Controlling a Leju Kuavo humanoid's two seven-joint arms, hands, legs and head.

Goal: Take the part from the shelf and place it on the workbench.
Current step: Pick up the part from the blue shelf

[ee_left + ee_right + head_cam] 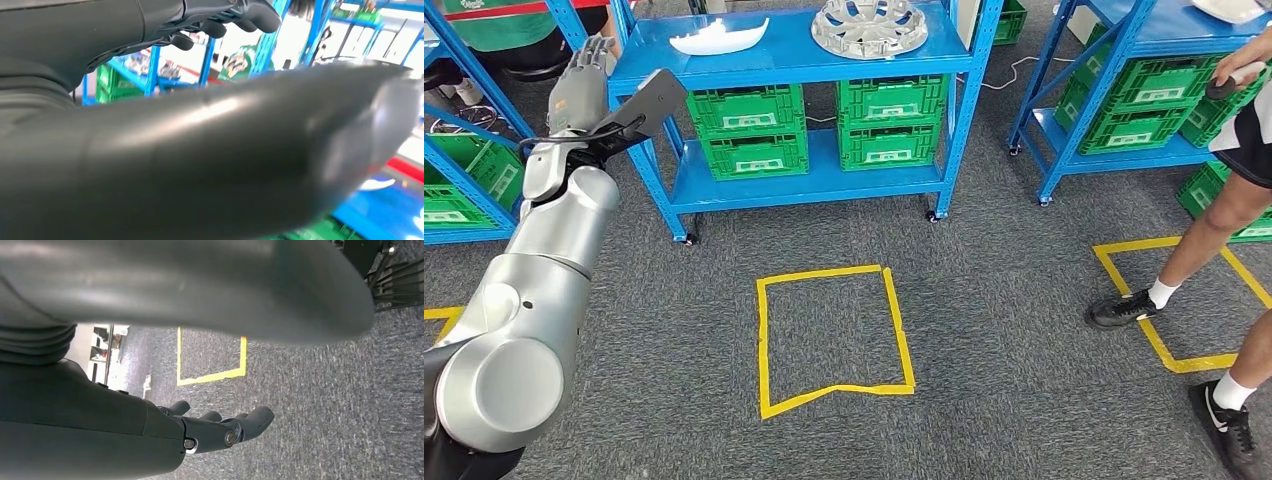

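Observation:
A white curved part (719, 38) and a silver wheel cover (869, 25) lie on the top board of the blue shelf (794, 62). My left arm is raised, and my left hand (582, 80) is up at the shelf's left corner, left of the white part and not touching it. Its fingers are spread and it holds nothing. In the left wrist view the left hand (200, 150) shows a thick thumb, with the fingers (225, 20) straight beyond it. My right hand (125, 430) hangs over the grey carpet with loosely stretched fingers (235, 427), and it is empty.
Green crates (749, 130) fill the shelf's lower levels. A yellow tape square (834, 335) marks the carpet in front. A second blue shelf (1124, 150) stands at the right. A person's legs (1204, 250) are beside it, on another tape mark.

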